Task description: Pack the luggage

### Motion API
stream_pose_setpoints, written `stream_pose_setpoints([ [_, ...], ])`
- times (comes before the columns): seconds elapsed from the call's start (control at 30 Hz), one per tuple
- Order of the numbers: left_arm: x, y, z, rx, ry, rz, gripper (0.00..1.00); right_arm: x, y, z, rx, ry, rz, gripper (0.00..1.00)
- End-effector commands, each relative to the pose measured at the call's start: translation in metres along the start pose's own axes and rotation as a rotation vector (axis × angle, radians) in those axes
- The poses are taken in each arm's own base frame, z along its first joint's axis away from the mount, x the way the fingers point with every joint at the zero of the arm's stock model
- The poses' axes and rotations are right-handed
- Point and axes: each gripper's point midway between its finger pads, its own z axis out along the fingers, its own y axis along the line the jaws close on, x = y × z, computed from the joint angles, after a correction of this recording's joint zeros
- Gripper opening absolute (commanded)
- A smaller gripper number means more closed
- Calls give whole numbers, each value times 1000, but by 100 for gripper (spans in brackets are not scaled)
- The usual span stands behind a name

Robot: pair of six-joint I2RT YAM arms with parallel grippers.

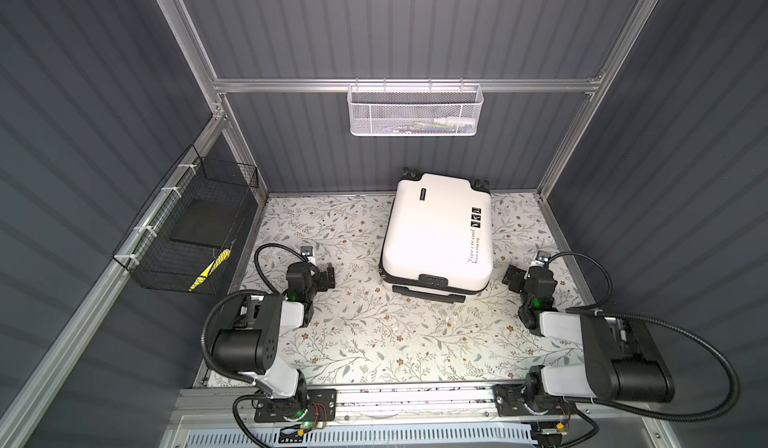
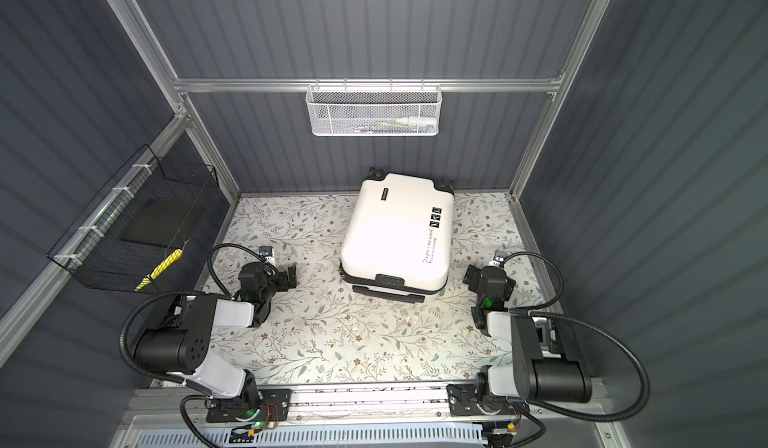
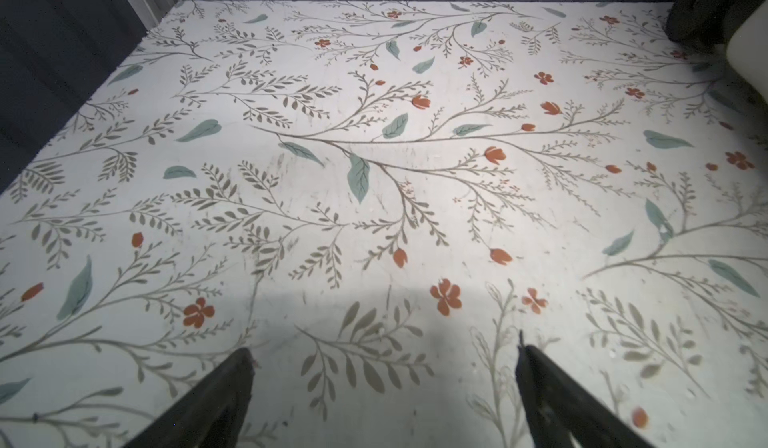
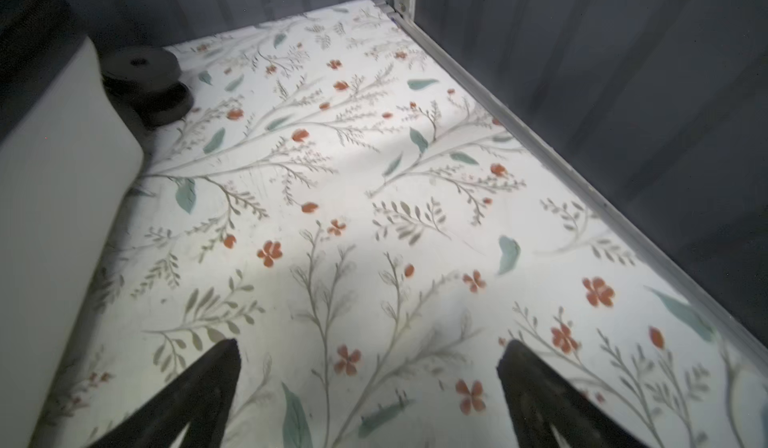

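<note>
The table (image 1: 374, 342) has a flower pattern and sits inside a box of dark gray walls with metal rails along the edges. The luggage (image 1: 436, 234) lies flat and shut on the table, at the back and a little to the right. Its wheels are close to the back wall and its handle faces the front. There is a big bare patch of table in front of it and another on its left. On its right there is only a thinner strip before the metal edge. The left gripper (image 1: 328, 279) is low over the table, well apart from the luggage, with its jaws spread wide and nothing in them. The right gripper (image 1: 513, 279) is near the front right corner of the luggage, not touching it, and its jaws are wide and empty too. Both arms are folded low, with their elbows toward the front. A white mesh basket (image 1: 415, 113) hangs on the back wall, and a black wire basket (image 1: 187, 234) hangs on the left wall.
</note>
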Motion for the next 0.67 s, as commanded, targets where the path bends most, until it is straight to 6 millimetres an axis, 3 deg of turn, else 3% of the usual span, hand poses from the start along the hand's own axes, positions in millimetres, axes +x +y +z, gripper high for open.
stream_pose_setpoints([
  [0.0,-27,2,10,18,-132,0,100,-44,23,1,-112,-127,-14,99],
  [0.07,-23,3,20,15,-51,12,100,-50,23,1,-118,-204,-12,99],
  [0.13,-21,1,19,22,-44,11,100,-43,22,0,-111,-136,-15,99],
  [0.2,-23,2,20,20,-69,10,100,-48,22,-3,-112,-210,-16,99],
  [0.63,-22,-2,19,30,-59,28,100,-46,28,0,-139,-167,-32,99],
])
